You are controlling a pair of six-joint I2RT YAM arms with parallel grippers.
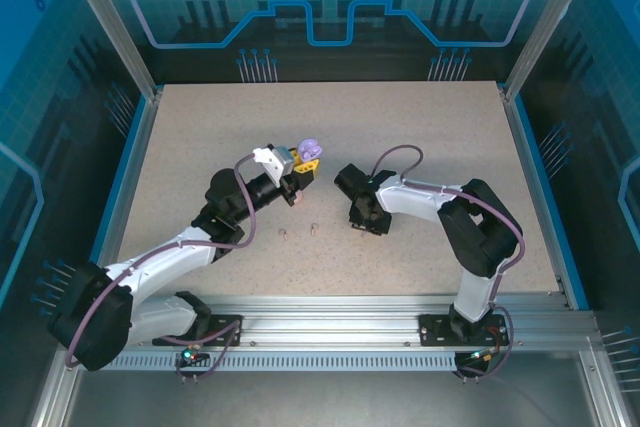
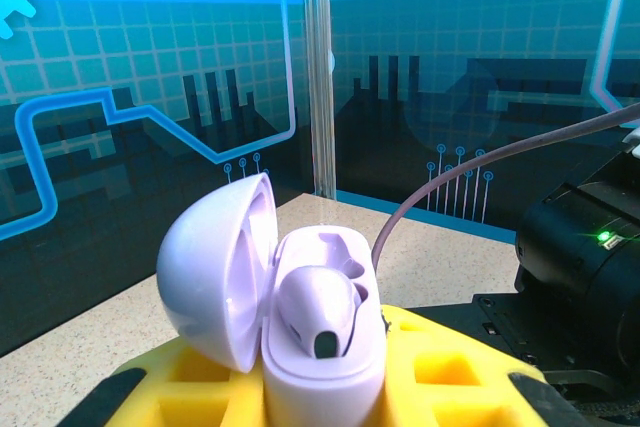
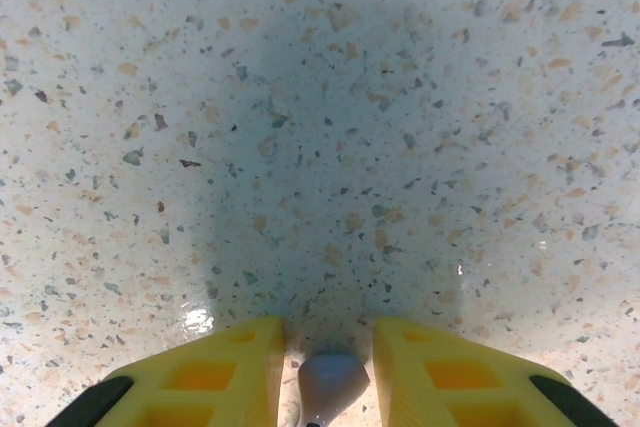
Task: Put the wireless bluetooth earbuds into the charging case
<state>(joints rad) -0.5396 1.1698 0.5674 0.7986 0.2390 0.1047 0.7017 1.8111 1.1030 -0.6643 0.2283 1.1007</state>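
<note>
My left gripper (image 1: 304, 169) is raised above the table and shut on the purple charging case (image 2: 322, 372), held between its yellow fingers (image 2: 455, 377). The case lid (image 2: 212, 267) hangs open to the left. One purple earbud (image 2: 318, 309) sits in the case, next to a bare socket. My right gripper (image 3: 328, 367) points down at the table, its yellow fingers (image 3: 215, 377) standing apart on either side of a second purple earbud (image 3: 331, 380), with a narrow gap on each side. Two pale pink earbuds (image 1: 283, 235) (image 1: 313, 228) lie on the table between the arms.
The speckled table (image 1: 430, 137) has blue edging and printed blue and dark panels on posts on three sides. The right arm's body (image 2: 585, 267) and its cable are close to the right of the held case. Open tabletop lies behind and to the right of both grippers.
</note>
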